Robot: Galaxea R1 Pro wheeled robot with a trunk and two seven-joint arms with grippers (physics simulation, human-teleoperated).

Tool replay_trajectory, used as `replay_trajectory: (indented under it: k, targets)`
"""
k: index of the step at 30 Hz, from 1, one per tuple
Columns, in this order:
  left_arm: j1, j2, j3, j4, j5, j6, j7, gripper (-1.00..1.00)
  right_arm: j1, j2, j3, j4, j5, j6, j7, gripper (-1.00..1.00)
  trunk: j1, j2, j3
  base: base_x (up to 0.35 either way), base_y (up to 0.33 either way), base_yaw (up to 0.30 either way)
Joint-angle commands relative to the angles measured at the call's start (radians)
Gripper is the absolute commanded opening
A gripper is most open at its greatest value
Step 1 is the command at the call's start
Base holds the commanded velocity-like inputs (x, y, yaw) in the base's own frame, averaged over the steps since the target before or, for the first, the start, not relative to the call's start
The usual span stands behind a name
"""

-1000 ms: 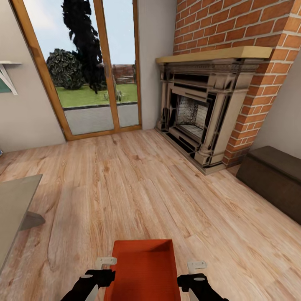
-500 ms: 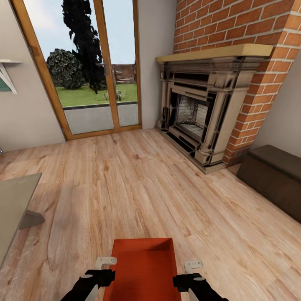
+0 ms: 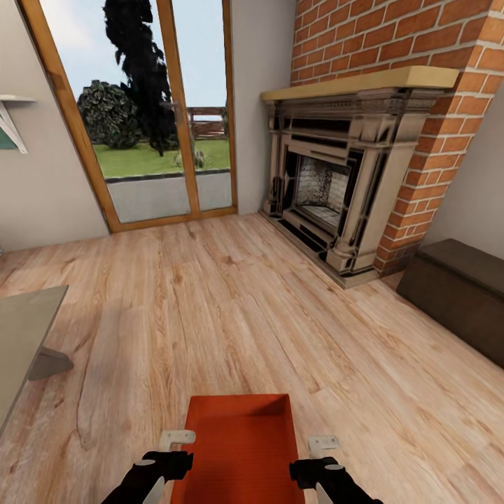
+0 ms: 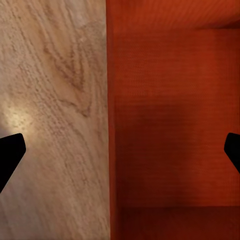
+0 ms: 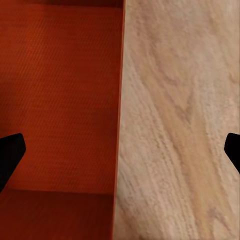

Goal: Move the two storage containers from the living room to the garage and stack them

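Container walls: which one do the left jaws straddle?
The left long wall of the container: the left gripper has one fingertip inside it, the other over the wood floor.

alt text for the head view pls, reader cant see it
An orange-red open-top rectangular storage bin sits on the light wood plank floor, with the robot's left gripper and right gripper at its two sides. Beyond stand a red-brick fireplace, a wood-framed glass door and a low dark bench.

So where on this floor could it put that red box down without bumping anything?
The wood floor is bare from the orange-red container up to the glass doors. It is tighter rightward by the fireplace and dark bench, and leftward by the grey table.
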Motion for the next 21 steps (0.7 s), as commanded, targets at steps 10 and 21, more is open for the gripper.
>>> replay_trajectory:
  k: [10,21]
  targets:
    - [-0.001,0.002,-0.006,-0.002,0.010,0.003,0.010,1.00,-0.001,-0.002,0.007,-0.002,-0.010,0.004,-0.009,1.00,0.038,-0.071,-0.032,0.000,0.000,0.000]
    - [-0.001,0.002,-0.006,-0.002,0.010,0.003,0.010,1.00,-0.001,-0.002,0.007,-0.002,-0.010,0.004,-0.009,1.00,0.046,-0.085,-0.039,0.000,0.000,0.000]
